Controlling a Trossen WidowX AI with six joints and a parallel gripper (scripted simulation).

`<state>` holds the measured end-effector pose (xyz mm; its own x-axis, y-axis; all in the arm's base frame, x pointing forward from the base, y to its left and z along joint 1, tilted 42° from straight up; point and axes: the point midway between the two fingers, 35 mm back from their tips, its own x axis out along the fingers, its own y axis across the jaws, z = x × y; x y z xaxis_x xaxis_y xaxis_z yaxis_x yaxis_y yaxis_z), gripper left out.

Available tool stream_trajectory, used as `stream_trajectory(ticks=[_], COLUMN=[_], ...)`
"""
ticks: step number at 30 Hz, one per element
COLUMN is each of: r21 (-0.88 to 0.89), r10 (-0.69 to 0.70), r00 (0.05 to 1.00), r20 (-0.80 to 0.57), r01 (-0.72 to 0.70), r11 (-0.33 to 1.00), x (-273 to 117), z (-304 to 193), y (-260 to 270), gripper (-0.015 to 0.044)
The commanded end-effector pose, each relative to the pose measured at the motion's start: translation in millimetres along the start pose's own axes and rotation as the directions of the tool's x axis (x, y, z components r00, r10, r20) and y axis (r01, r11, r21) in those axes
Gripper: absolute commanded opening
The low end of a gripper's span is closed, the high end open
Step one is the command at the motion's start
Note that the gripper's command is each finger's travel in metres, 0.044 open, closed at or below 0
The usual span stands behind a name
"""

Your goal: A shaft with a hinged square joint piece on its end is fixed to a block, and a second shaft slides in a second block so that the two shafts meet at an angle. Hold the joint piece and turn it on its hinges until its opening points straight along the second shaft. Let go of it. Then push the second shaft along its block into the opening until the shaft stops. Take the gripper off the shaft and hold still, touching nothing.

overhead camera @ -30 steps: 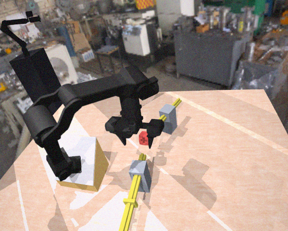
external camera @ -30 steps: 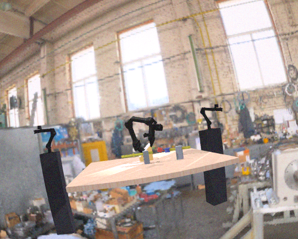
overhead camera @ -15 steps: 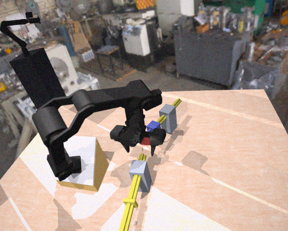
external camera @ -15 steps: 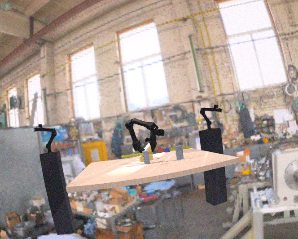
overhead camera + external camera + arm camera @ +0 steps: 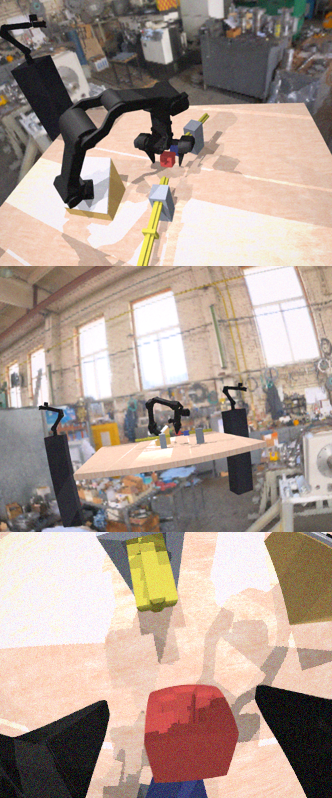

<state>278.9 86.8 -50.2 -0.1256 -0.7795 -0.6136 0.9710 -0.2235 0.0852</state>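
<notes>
The red square joint piece (image 5: 168, 154) (image 5: 192, 742) sits on blue hinge part (image 5: 174, 149) (image 5: 186, 432) (image 5: 175, 789), at the end of the first yellow shaft (image 5: 204, 117) in its grey block (image 5: 198, 138) (image 5: 199, 436). Its opening faces roughly the second shaft in the top view; exact alignment is unclear. The second yellow shaft (image 5: 153, 218) (image 5: 146, 439) (image 5: 152, 577) runs through the other grey block (image 5: 167, 203) (image 5: 162, 440), its end apart from the red piece. My gripper (image 5: 167, 164) (image 5: 184, 701) is open, one finger on each side of the red piece, with gaps.
A white-topped, yellow-sided wedge block (image 5: 117, 188) (image 5: 167, 440) (image 5: 305, 587) stands beside the arm's base. The second shaft carries a yellow collar (image 5: 149, 232) on its outer part. Two black pillars (image 5: 62, 476) (image 5: 239, 471) with small arms stand off the table.
</notes>
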Motion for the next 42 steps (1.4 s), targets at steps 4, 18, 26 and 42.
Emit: stream_trajectory(ticks=[4, 18, 26, 42], r21=[0.003, 0.004, 0.004, 0.004], r10=[-0.007, -0.007, -0.007, -0.007], r00=[1.000, 1.000, 1.000, 1.000], r20=[0.005, 0.006, 0.006, 0.006], r01=[0.007, 0.007, 0.007, 0.007], r11=[1.000, 1.000, 1.000, 1.000], x=[6.2, 28.6, 29.6, 29.6], z=[-3.3, -3.7, -3.7, -3.7], y=[-1.1, -0.6, -0.6, -0.6], gripper=[0.0440, 0.0440, 0.0282, 0.0182])
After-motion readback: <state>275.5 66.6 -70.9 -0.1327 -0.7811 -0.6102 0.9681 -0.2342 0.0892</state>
